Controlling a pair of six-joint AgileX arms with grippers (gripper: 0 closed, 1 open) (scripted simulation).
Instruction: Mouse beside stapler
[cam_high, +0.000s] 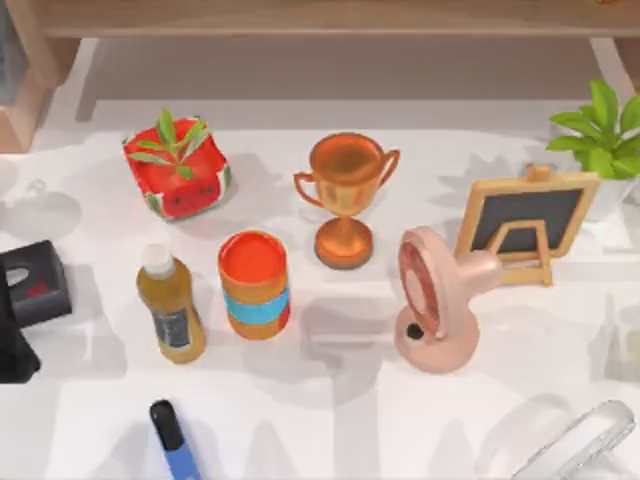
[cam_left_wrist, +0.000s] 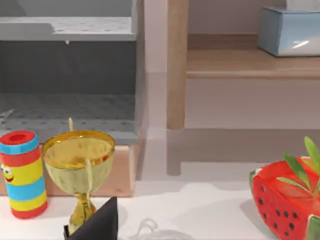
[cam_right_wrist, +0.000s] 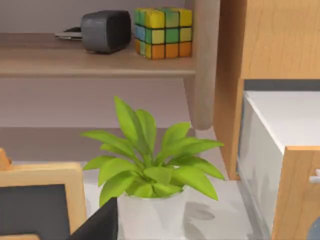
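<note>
**Nothing grasped; both arms held back from the clutter**

A black block (cam_high: 35, 285) well left of the trophy (cam_high: 345, 200) may be the stapler; where the mouse lies I cannot tell. The left gripper (cam_left_wrist: 95, 222) and right gripper (cam_right_wrist: 97, 222) probably hang back for a clear view; open or closed, I cannot tell.

Object: boxy matte-black housing w/ small red marking on top, at table's left edge. Black angular gripper corner (cam_left_wrist: 97, 222) in left wrist view; same shape (cam_right_wrist: 97, 225) right wrist view.
</note>
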